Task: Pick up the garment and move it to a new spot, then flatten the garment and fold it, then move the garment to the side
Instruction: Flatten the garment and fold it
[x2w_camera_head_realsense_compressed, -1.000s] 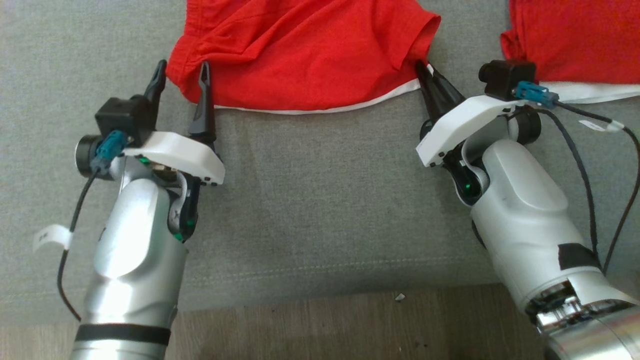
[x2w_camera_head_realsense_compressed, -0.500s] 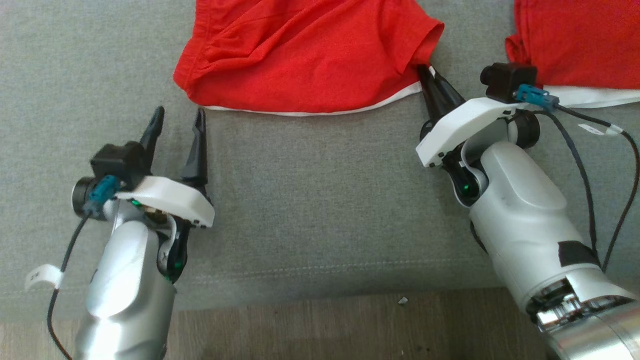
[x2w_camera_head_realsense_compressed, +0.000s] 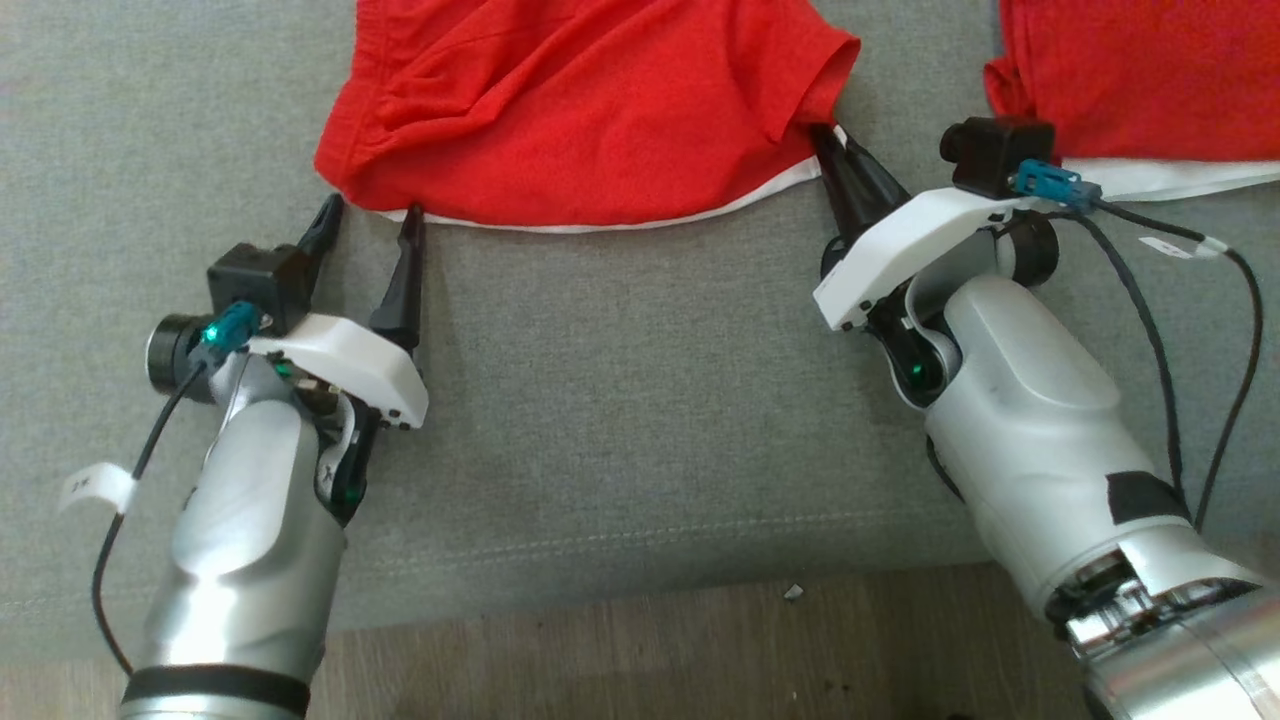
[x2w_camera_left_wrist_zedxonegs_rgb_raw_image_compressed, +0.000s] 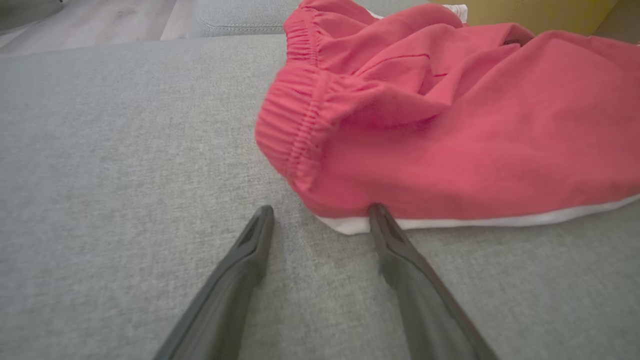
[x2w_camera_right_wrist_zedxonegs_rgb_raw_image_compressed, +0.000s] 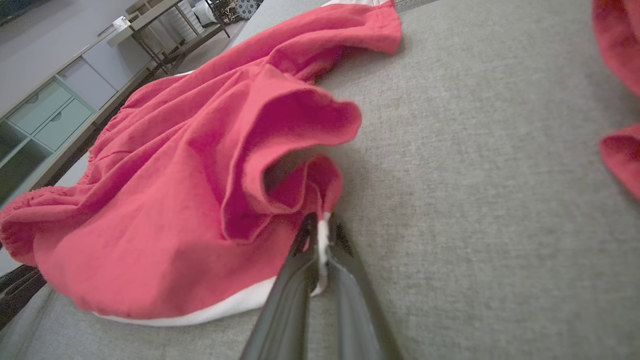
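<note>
The garment (x2w_camera_head_realsense_compressed: 590, 110) is a pair of red shorts with a white hem, lying rumpled on a grey cushion (x2w_camera_head_realsense_compressed: 620, 400). My left gripper (x2w_camera_head_realsense_compressed: 373, 212) is open just short of the elastic waistband corner. In the left wrist view the garment (x2w_camera_left_wrist_zedxonegs_rgb_raw_image_compressed: 450, 140) lies ahead of my left gripper (x2w_camera_left_wrist_zedxonegs_rgb_raw_image_compressed: 321, 210), and one fingertip (x2w_camera_left_wrist_zedxonegs_rgb_raw_image_compressed: 377, 210) touches the white hem. My right gripper (x2w_camera_head_realsense_compressed: 825, 135) is shut on the garment's right hem corner. The right wrist view shows the garment (x2w_camera_right_wrist_zedxonegs_rgb_raw_image_compressed: 175, 200) bunched up, with the white edge pinched in my right gripper (x2w_camera_right_wrist_zedxonegs_rgb_raw_image_compressed: 322, 225).
A second red cloth with white trim (x2w_camera_head_realsense_compressed: 1130, 80) lies at the far right of the cushion, also at the edge of the right wrist view (x2w_camera_right_wrist_zedxonegs_rgb_raw_image_compressed: 620, 150). The cushion's front seam and a wooden floor (x2w_camera_head_realsense_compressed: 650, 650) run below. Cabinets (x2w_camera_right_wrist_zedxonegs_rgb_raw_image_compressed: 45, 115) stand beyond.
My open left gripper drew back from the waistband corner it straddled, then came forward again to its edge. The right gripper kept its hold on the hem corner.
</note>
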